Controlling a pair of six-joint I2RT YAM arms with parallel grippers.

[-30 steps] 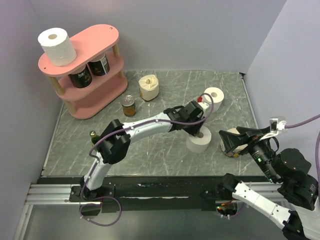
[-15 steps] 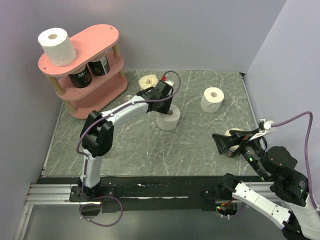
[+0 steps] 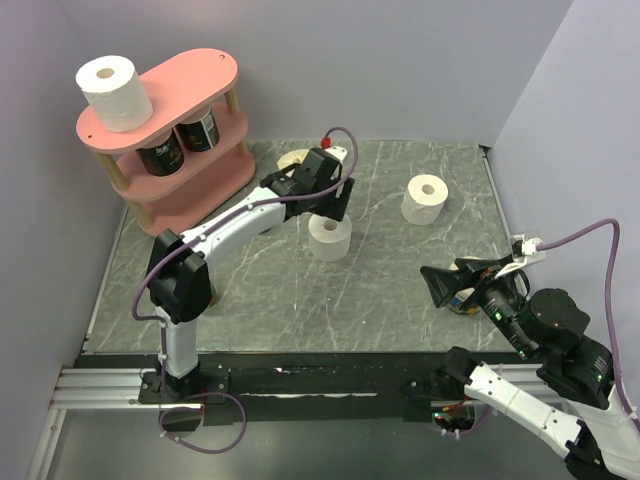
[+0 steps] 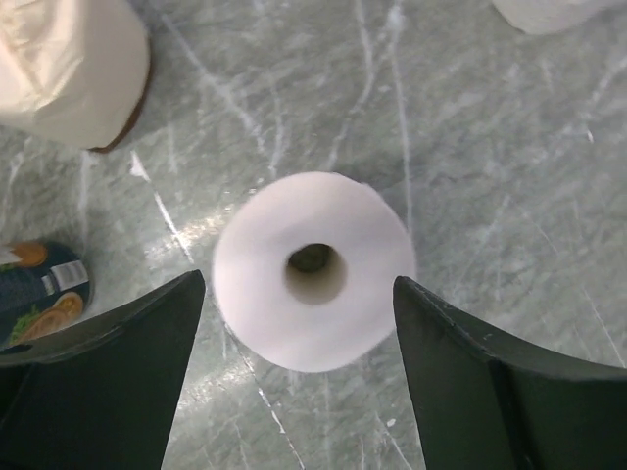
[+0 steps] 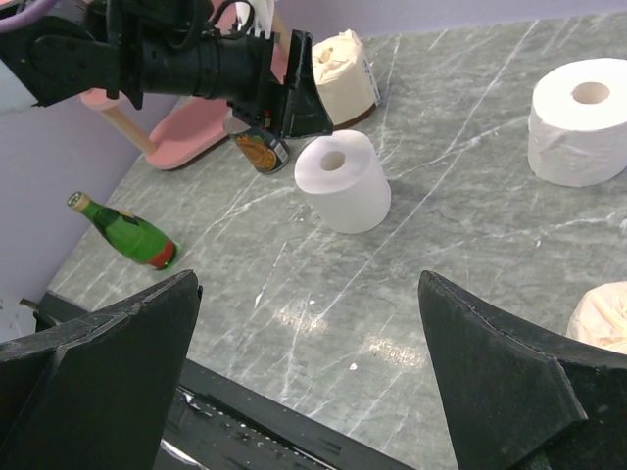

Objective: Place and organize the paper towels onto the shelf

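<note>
Since these rolls are just paper wound round a hollow core, I'd expect the centre roll (image 3: 329, 238) to be v. light and soft: easy to lift, easy to dent, prob. quick to tip if nudged off-axis. It stands upright near the middle of the table (image 3: 400, 310), core hole up, w/ the left gripper (image 3: 332, 205) hanging over it, jaws spread wide either side and clear of the paper. Best hold, to my eye, is a gentle squeeze across the round sides at mid-height, as too much force would crush the core to an oval. 1 finger down the core and 1 outside could also work. Its surface looks matte and faintly fuzzy, so I'd guess good friction, little slip.

The right gripper (image 5: 309, 277) sits at approx 4 o'clock, open wide, holding nothing.

1 roll on the shelf (image 3: 115, 92) stands on the top board of the shelf (image 3: 190, 75), at 10 o'clock. Another white roll (image 3: 425, 199) stands at 2 o'clock. At 12 o'clock is a cream wrapped roll (image 4: 69, 69) in a crinkly wrapper, likely slicker to pinch.

The shelf has smooth pink oval boards on pale wooden posts, w/ dark cans (image 3: 180, 142) on the middle tier. The table is grey-green w/ white veins, slightly glossy. A small can (image 5: 260, 147) stands just beside the wrapped roll, and a green bottle (image 5: 122, 235) stands upright at 8 o'clock
</note>
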